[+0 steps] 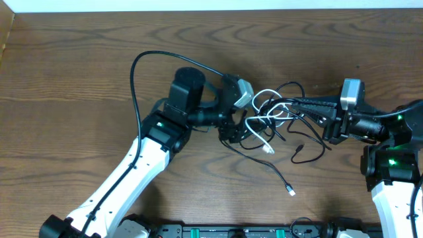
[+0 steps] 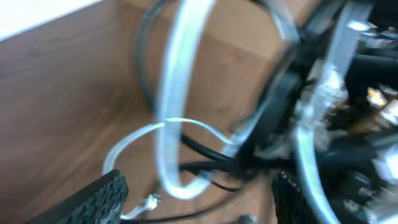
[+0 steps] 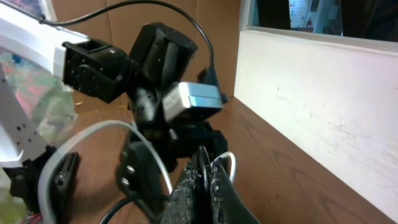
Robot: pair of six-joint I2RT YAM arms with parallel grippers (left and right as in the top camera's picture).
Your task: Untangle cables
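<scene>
The cables (image 1: 272, 114) hang as a tangle of thin black and white cords from my right gripper, above the table. One black cord trails toward the front and ends in a plug (image 1: 291, 192). A white plug (image 1: 268, 151) hangs at the bundle's front. My left gripper (image 1: 235, 132) is at the bundle's left edge. In the left wrist view it (image 2: 199, 185) is open, with blurred white loops (image 2: 171, 124) and black cords just beyond the fingers. My right gripper (image 1: 295, 104) reaches in from the right. It (image 3: 204, 171) is shut on a black cord, with a white loop (image 3: 231, 163) beside it.
The brown wood table (image 1: 79, 66) runs to a white wall at the back. The left arm's thick black cable (image 1: 135, 73) arches over the table's left half. A black rail (image 1: 251, 231) lines the front edge.
</scene>
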